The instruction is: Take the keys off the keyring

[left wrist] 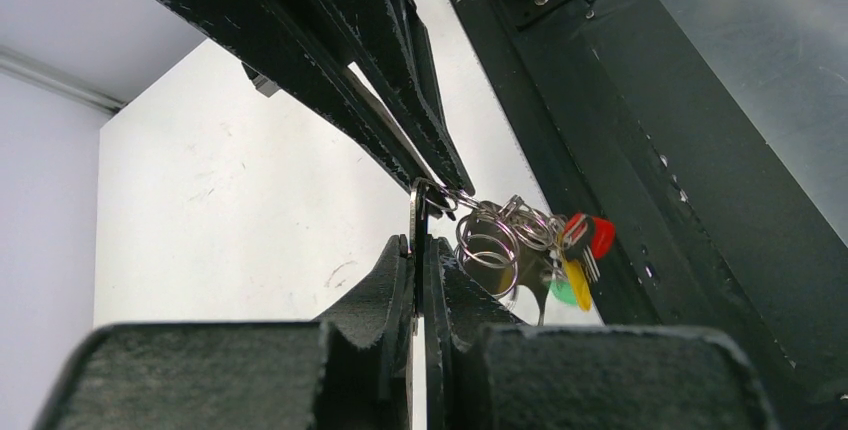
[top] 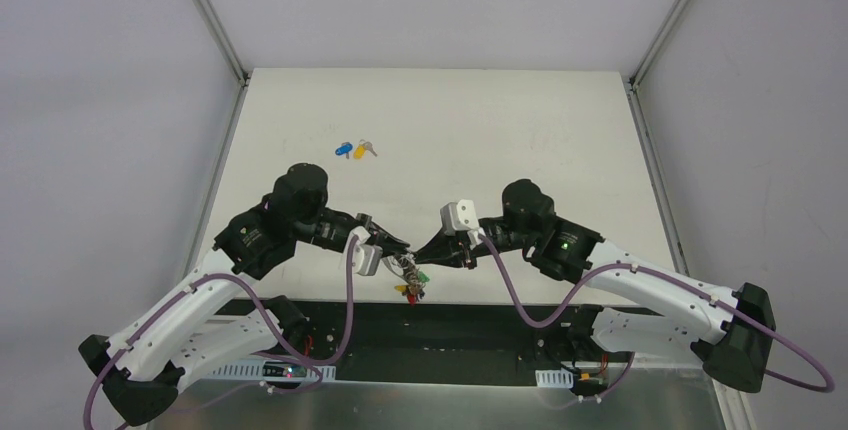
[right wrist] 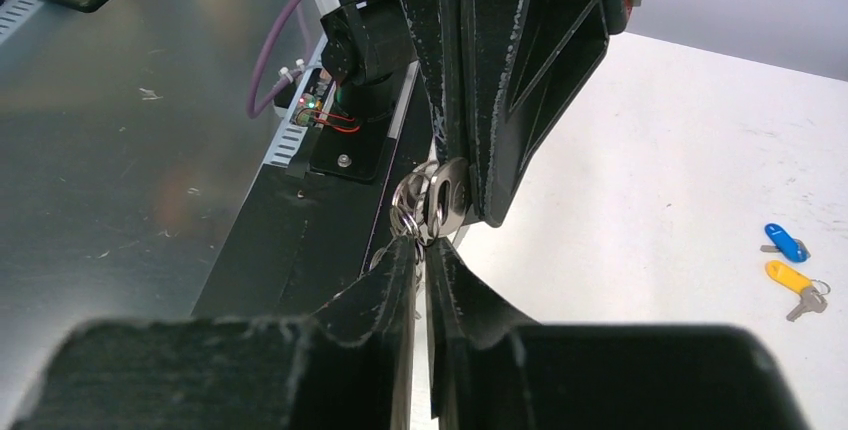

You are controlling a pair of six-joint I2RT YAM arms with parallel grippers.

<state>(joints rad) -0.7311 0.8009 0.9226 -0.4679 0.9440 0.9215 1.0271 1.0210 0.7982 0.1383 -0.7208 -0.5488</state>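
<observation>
The keyring [top: 410,278] hangs in the air between my two grippers at the table's near edge. In the left wrist view its silver rings [left wrist: 489,243] carry red [left wrist: 598,236], yellow [left wrist: 577,286] and green [left wrist: 565,293] headed keys. My left gripper [left wrist: 418,240] is shut on a flat silver metal tab [left wrist: 417,212] of the bunch; key or clip, I cannot tell. My right gripper [right wrist: 422,246] is shut on a silver ring [right wrist: 408,212] right under that tab [right wrist: 446,193]. The two grippers' tips almost touch [top: 412,254].
A blue-headed key [top: 343,149] and a yellow-headed key [top: 364,149] lie loose on the white table at the far left, also in the right wrist view [right wrist: 786,242] [right wrist: 792,277]. A black base rail [top: 430,325] and a metal sheet [right wrist: 120,150] lie below the bunch.
</observation>
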